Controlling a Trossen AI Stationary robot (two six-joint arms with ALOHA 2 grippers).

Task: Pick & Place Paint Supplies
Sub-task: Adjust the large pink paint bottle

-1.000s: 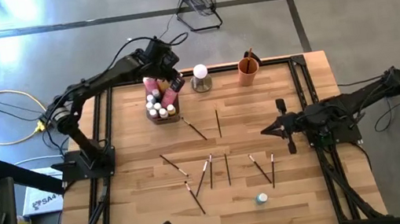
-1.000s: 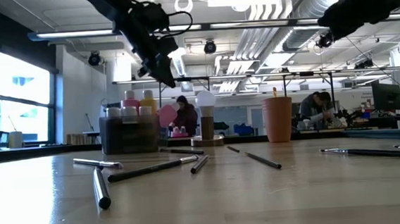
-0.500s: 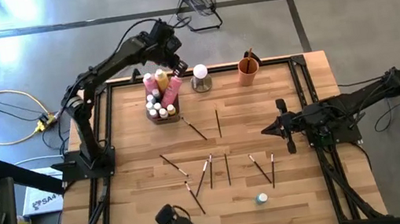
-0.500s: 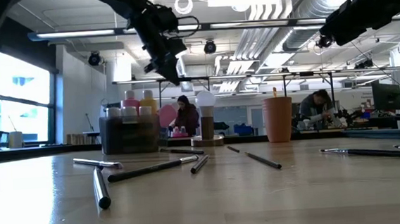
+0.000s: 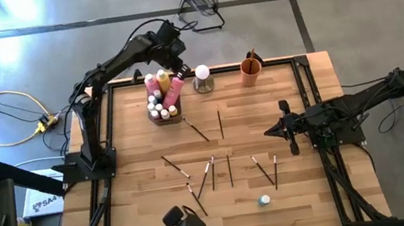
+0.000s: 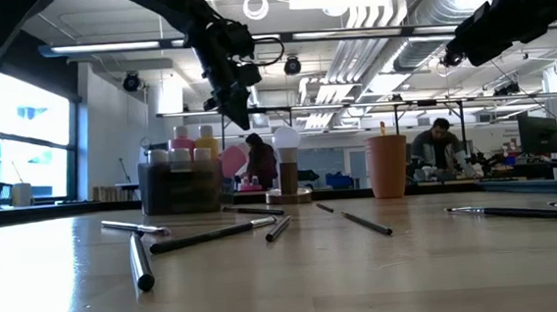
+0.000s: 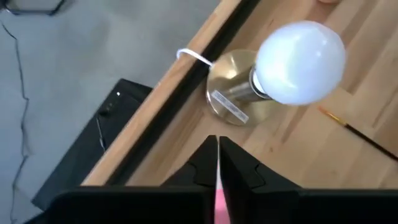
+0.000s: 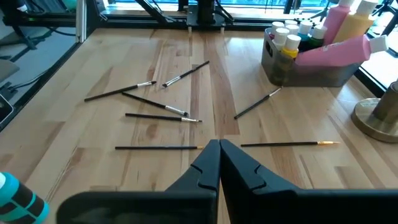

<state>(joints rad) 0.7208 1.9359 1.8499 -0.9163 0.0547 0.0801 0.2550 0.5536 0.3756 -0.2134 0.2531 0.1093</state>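
Beneath your left end effector (image 5: 176,62), which hung above the far edge of the desk (image 5: 141,186) with its fingers pressed together and nothing pinched, sat the grey tray (image 5: 162,112) of paint bottles (image 5: 154,104). A pink bottle (image 5: 173,93) lay tilted across the others, its cap toward the white ball lamp (image 5: 202,73), which stood just beside and below that end effector. The wrist view showed the lamp's brass base (image 7: 239,102) directly ahead of the fingertips.

Farther right, well in front of the left end effector and near the desk's middle, the brushes (image 5: 211,172) lay scattered and apart. One lone brush (image 5: 220,123) lay closer to the tray. A tiny teal-capped bottle (image 5: 264,200) stood alone near the front edge. The orange cup (image 5: 250,71) stood past the lamp.

Your right end effector (image 5: 268,131) waited above the desk's right half, fingers pressed together and empty, with the brushes just ahead of it.

The risks from there, as I judged them: a low swing of the left arm could have knocked the lamp over, or nudged the leaning pink bottle off the tray. The thin brushes could have rolled away or slipped from a pinch.
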